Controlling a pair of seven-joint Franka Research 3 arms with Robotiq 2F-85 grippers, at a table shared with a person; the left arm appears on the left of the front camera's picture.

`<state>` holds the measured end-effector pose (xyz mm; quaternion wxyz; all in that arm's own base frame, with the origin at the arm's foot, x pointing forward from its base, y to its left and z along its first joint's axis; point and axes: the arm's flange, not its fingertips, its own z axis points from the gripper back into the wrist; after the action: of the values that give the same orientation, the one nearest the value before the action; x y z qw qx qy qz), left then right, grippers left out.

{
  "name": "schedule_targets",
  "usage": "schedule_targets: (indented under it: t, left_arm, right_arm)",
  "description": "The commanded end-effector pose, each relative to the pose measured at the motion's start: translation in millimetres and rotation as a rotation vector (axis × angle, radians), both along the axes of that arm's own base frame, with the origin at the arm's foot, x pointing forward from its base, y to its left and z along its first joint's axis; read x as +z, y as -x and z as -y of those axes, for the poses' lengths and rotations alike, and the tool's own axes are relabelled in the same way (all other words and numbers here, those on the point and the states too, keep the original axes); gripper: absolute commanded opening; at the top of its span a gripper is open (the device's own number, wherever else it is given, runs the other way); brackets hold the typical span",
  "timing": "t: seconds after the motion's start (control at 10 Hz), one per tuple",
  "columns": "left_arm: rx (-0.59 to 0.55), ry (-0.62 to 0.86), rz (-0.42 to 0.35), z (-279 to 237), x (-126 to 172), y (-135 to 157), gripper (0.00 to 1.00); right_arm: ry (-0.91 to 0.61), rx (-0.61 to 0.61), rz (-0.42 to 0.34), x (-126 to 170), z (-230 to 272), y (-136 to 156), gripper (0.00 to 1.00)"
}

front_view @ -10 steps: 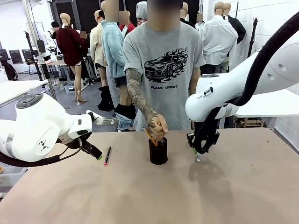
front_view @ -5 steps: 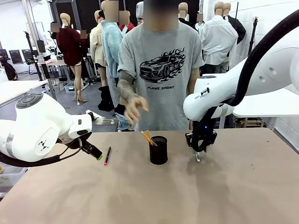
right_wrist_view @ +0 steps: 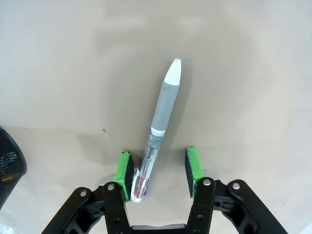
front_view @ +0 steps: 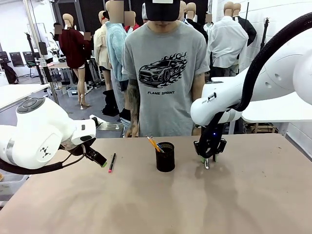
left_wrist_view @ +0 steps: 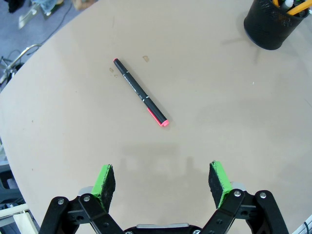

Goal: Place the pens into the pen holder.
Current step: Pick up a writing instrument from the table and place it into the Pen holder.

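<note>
The black mesh pen holder (front_view: 165, 157) stands mid-table with an orange-yellow pen (front_view: 154, 144) leaning out of it; its rim also shows in the left wrist view (left_wrist_view: 270, 24). A black pen with a pink-red end (front_view: 112, 162) (left_wrist_view: 140, 92) lies flat to its left. My left gripper (front_view: 103, 163) (left_wrist_view: 162, 181) hovers open short of that pen. A silver-grey pen (right_wrist_view: 163, 112) (front_view: 206, 165) lies on the table right of the holder. My right gripper (front_view: 205, 158) (right_wrist_view: 158, 170) points down over its near end, jaws half open astride it, with a gap at one pad.
A person in a grey T-shirt (front_view: 165, 73) stands at the far edge of the table, arms down. The edge of the pen holder (right_wrist_view: 7, 165) shows at the left of the right wrist view. The brown tabletop (front_view: 156, 204) is bare toward me.
The person's hand left the orange-yellow pen in the pen holder and drew back to their side. My right gripper shifted slightly and its jaws narrowed a little. The left arm has not moved.
</note>
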<state>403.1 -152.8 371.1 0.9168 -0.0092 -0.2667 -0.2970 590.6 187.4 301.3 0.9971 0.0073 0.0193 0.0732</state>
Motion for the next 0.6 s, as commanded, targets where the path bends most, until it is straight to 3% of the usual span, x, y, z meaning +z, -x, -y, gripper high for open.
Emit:
schedule_targets:
  t: [0.0, 0.1, 0.5]
  left_arm:
    - [0.003, 0.003, 0.0, -1.8, 0.3, -0.2, 1.0]
    - [0.003, 0.003, 0.0, -1.8, 0.3, -0.2, 1.0]
    - [0.003, 0.003, 0.0, -1.8, 0.3, -0.2, 1.0]
  right_arm:
    - [-0.009, -0.001, -0.021, -3.0, -2.1, -6.0, 0.2]
    - [-0.012, 0.004, -0.022, -2.0, -1.5, -5.7, 0.01]
    - [-0.017, 0.041, -0.054, -0.9, -2.7, -5.1, 0.0]
